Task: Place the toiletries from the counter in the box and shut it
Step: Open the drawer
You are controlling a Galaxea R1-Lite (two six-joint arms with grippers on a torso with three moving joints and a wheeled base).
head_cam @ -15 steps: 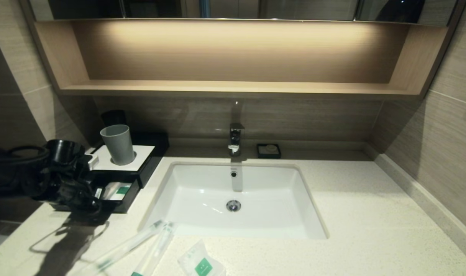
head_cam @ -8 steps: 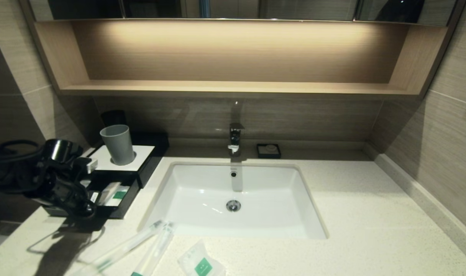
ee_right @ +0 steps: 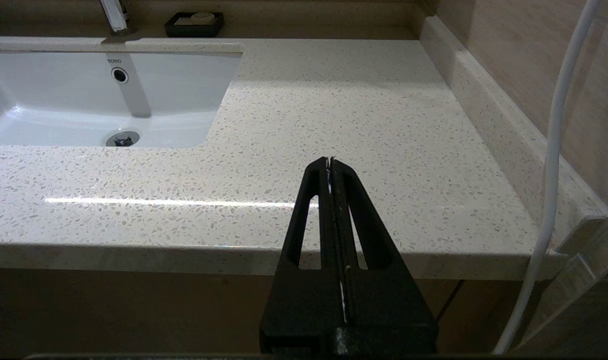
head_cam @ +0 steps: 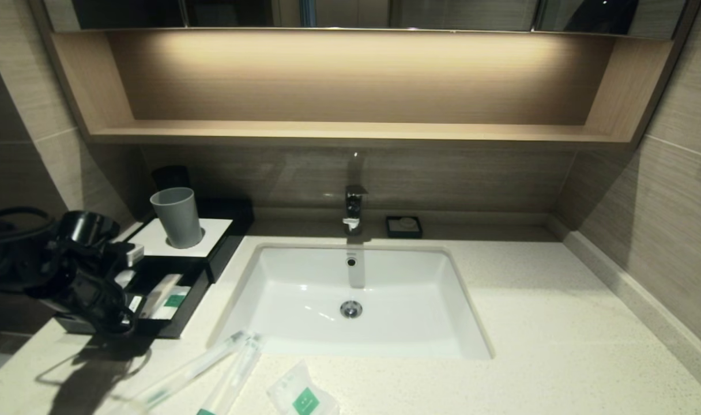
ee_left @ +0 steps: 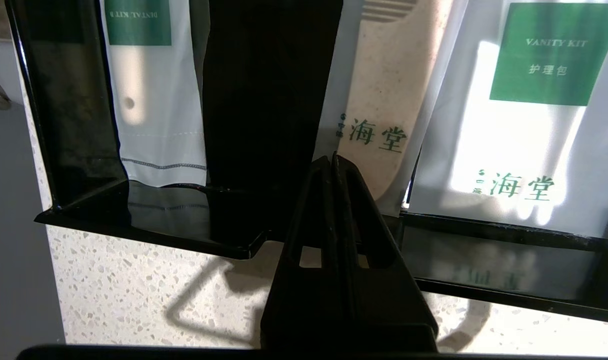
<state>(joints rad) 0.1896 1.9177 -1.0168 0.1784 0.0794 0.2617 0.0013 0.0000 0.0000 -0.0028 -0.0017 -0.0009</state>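
Observation:
The black box [head_cam: 212, 230] with a white top panel stands at the counter's [head_cam: 558, 346] back left. Its drawer [head_cam: 177, 325] is slid out toward the front and holds white packets [ee_left: 534, 125]. My left gripper [head_cam: 125, 314] is shut; in the left wrist view its tips [ee_left: 332, 159] reach over the notch in the drawer's front wall [ee_left: 149, 227]. Two slim clear-wrapped sticks [head_cam: 195, 366] [head_cam: 234, 372] and a sachet with a green label [head_cam: 301, 397] lie on the counter in front of the sink. My right gripper [ee_right: 330, 161] is shut and empty, held off the counter's front right edge.
A grey cup [head_cam: 177, 218] stands on the box's top panel. The white sink [head_cam: 304, 340] fills the middle, with the faucet [head_cam: 354, 207] and a small black soap dish [head_cam: 404, 226] behind it. A wooden shelf [head_cam: 350, 131] runs above. A white cable [ee_right: 554, 150] hangs at the right.
My left gripper has moved toward the counter's front left, and the drawer has slid further out of the box with it. The sticks and sachet have not moved.

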